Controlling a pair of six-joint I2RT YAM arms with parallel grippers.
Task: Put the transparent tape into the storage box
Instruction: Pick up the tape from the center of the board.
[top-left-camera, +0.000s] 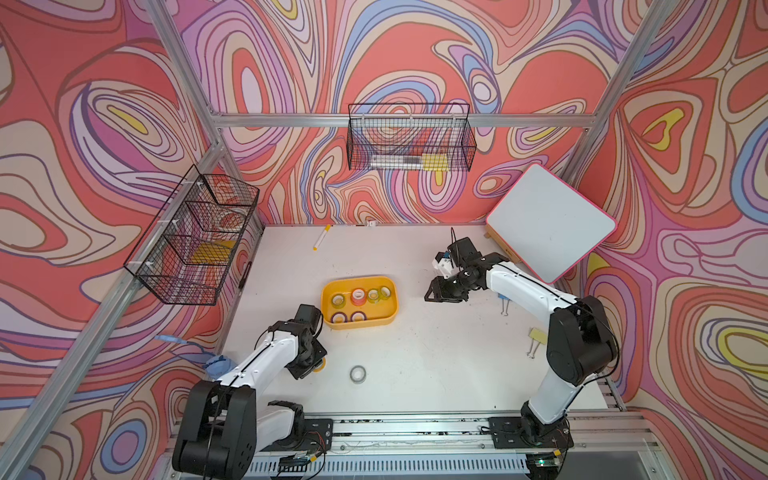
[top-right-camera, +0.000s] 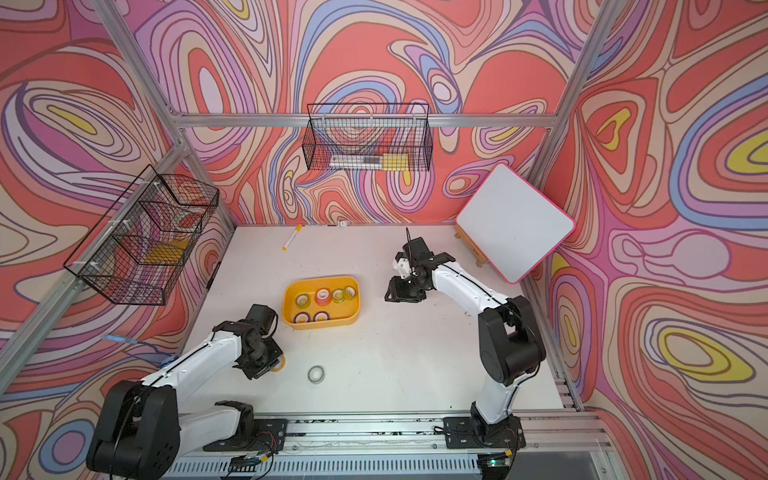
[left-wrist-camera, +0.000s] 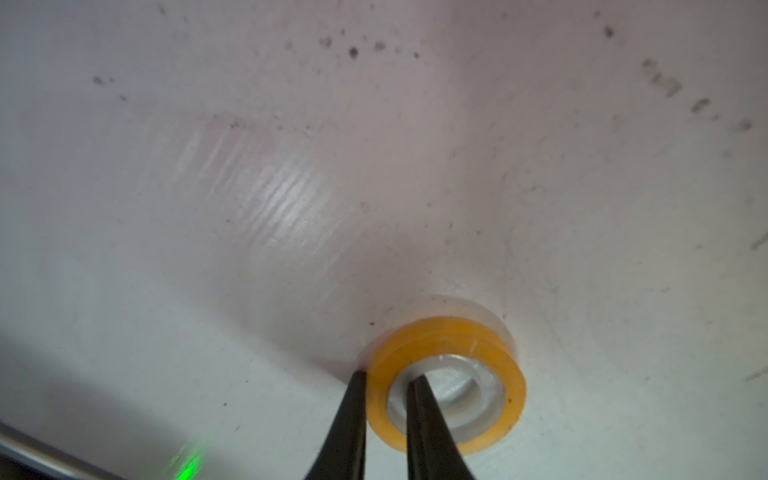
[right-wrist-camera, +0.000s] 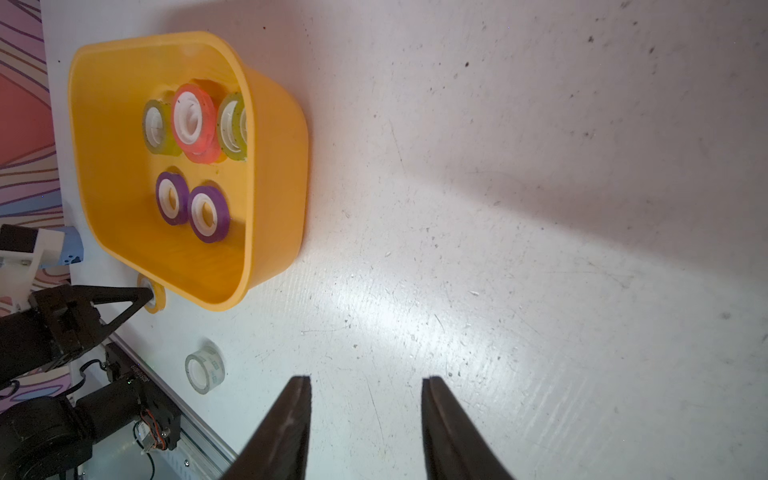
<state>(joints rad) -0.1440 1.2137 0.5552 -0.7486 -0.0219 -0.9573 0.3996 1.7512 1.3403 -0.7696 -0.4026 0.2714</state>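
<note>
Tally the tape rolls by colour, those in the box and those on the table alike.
Yellow-green rolls: 3
Purple rolls: 2
Red roll: 1
Orange roll: 1
Clear roll: 1
Total: 8

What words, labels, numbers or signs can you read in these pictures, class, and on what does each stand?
No text here can be read for certain.
clear tape roll: greenish printed marks on it, too blurred to read.
black mounting plate at the left arm's base: a short line of small pale lettering, too small to read.
storage box: no print shows on it.
</note>
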